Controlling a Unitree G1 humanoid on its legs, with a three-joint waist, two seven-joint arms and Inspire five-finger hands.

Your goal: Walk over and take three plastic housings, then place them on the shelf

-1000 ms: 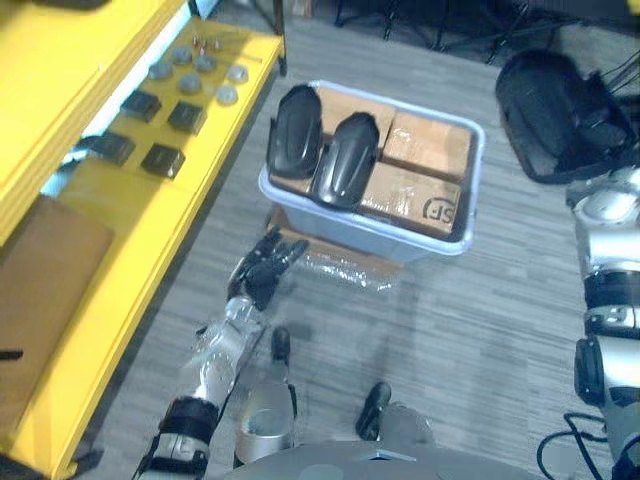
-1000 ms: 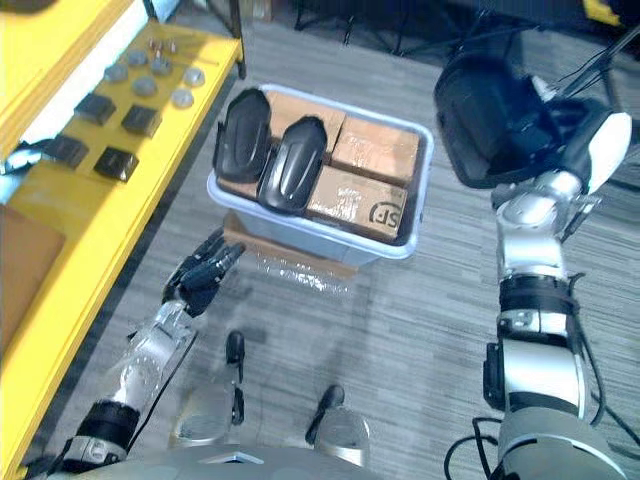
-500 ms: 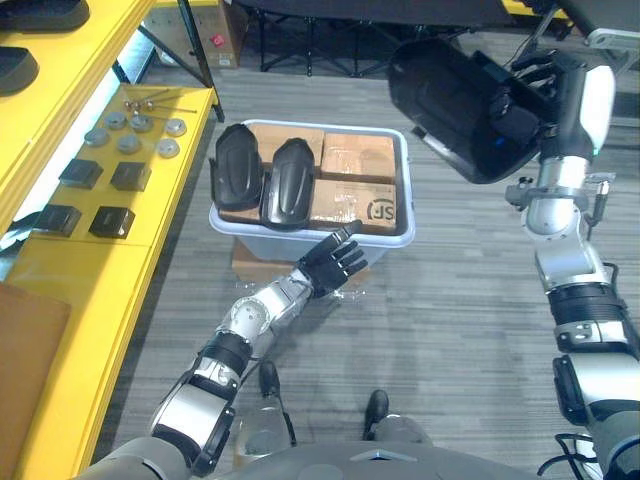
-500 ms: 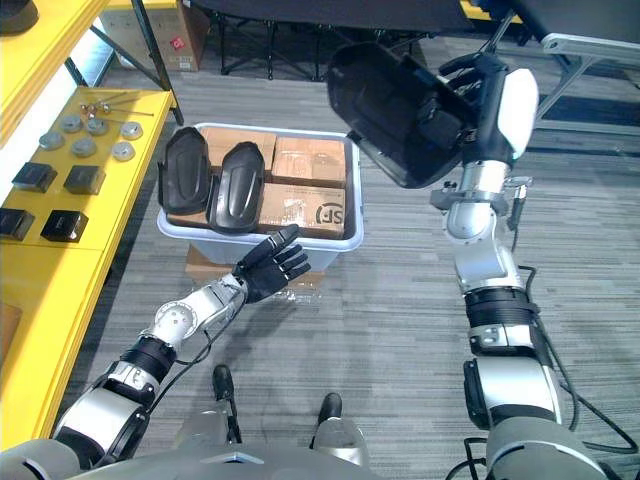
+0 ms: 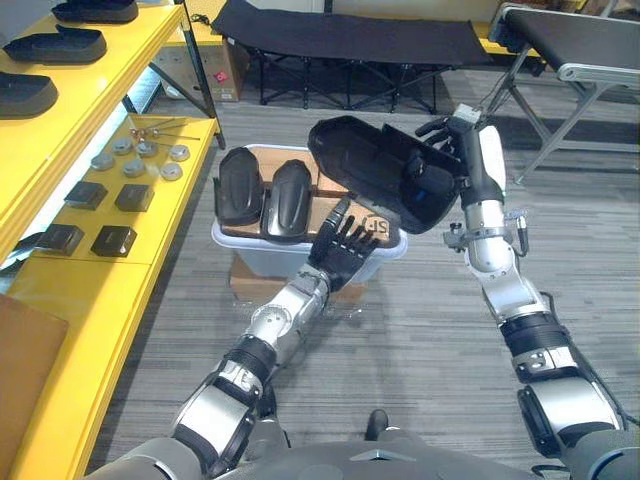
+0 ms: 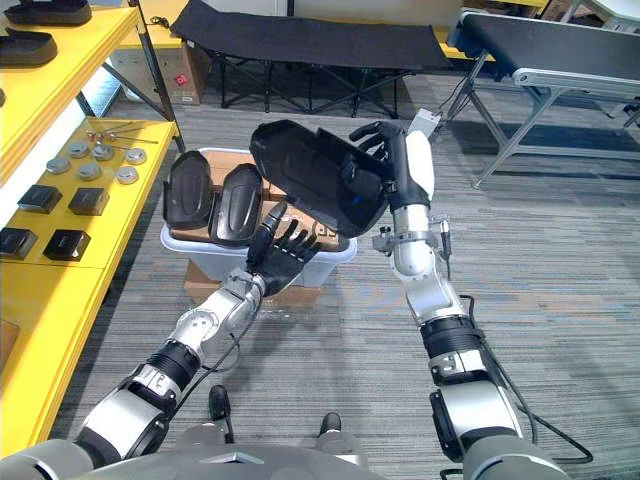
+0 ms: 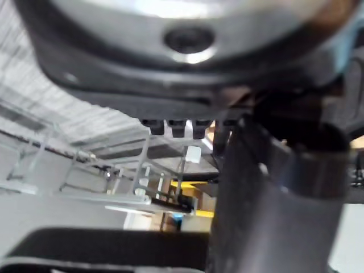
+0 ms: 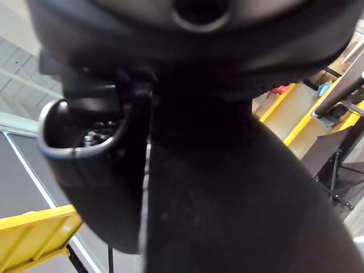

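1. Standing at the left, the shelf (image 5: 150, 250) is bearing small parts.
2. The bin (image 6: 200, 262) is holding two housings (image 5: 240, 185), lying on boxes (image 6: 228, 158).
3. The right hand (image 6: 383, 155) is gripping a third housing (image 5: 370, 185) above the bin, fingers curled round its rim.
4. The left hand (image 5: 345, 250) is hovering beneath it by the bin's near wall, fingers spread wide.

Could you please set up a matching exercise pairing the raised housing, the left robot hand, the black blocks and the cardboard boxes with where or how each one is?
1. raised housing
2. left robot hand
3. blocks
4. boxes

A. on the yellow shelf
B. inside the bin
C. open, in front of the bin
D. gripped by the right robot hand

Pairs: 1-D, 2-C, 3-A, 4-B.
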